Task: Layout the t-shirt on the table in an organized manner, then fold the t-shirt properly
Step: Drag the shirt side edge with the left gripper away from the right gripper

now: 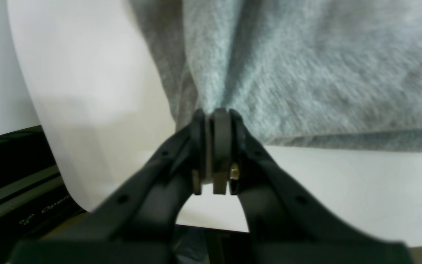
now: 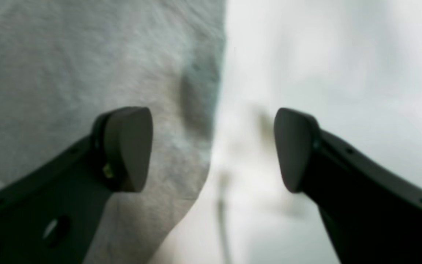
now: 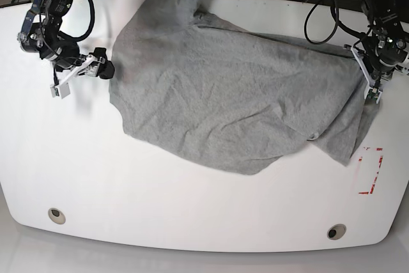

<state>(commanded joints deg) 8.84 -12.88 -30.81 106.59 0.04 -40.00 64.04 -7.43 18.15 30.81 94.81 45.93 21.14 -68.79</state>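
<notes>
left gripper (image 1: 214, 121): I've got it clamped on a bunched edge of the t-shirt (image 3: 230, 94); fabric puckers into the pads.
right gripper (image 2: 213, 148): jaws spread wide, holding nothing, straddling the shirt's other edge.
shirt: soft heather-grey knit, wrinkled, spread crooked across the far half of the table (image 3: 160, 202), one corner tucked under near the red dashes (image 3: 370, 171).
step: my read, still laying out, no fold yet.
next: I'd close the right on that edge, then pull both apart to flatten.
table: glossy white, curved rim.
</notes>
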